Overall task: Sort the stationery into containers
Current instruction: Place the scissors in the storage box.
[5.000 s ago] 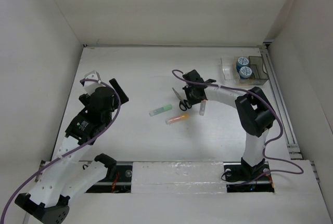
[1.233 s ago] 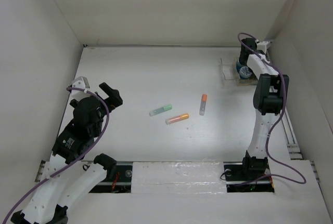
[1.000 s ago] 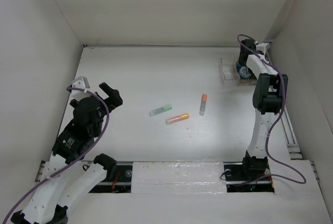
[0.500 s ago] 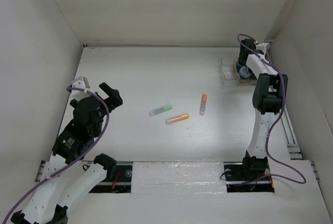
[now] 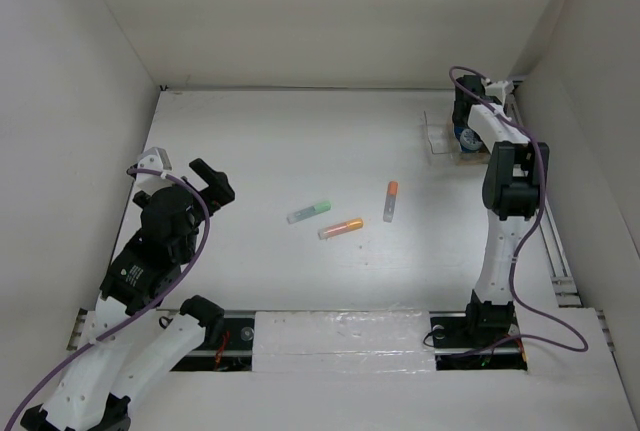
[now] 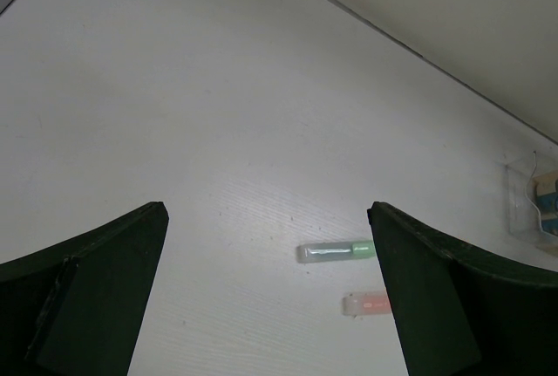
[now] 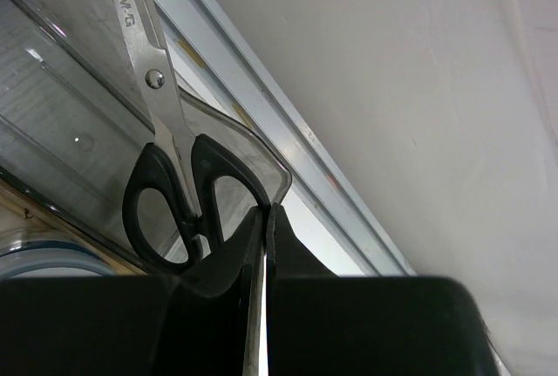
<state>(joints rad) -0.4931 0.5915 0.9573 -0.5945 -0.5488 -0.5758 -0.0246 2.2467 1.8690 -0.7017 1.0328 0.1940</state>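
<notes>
While the left arm hangs over the left side of the table (image 5: 300, 141), the right arm is stretched to the far right corner, where the organiser (image 5: 436, 137) stands against the edge. The right gripper (image 7: 264, 210) is above that organiser with its two fingers pressed almost flat together, only a thin slit of light showing between them. The scissors (image 7: 164, 119) hang from its tips. The rim of one black handle loop runs in between the fingertips and seems to be pinched there, though the contact itself is hidden by the fingers. The steel blades point away from the gripper into a clear-walled end compartment, the one next to the metal rail (image 7: 296, 145) along the table's side. A tan section and the curved edge of a blue-and-white roll (image 5: 466, 137) lie on the other side of that compartment. The left gripper (image 6: 266, 210) stands wide open with nothing between its fingers, facing across the bare table towards the middle. Three markers lie loose there, well apart from the organiser. The green-ended marker (image 5: 309, 212) and the orange-ended marker (image 5: 341, 228) lie near each other, roughly parallel. The third marker (image 5: 390, 201), also with an orange end, lies a little to their right, turned nearly crosswise to them. None of the three touches another.
</notes>
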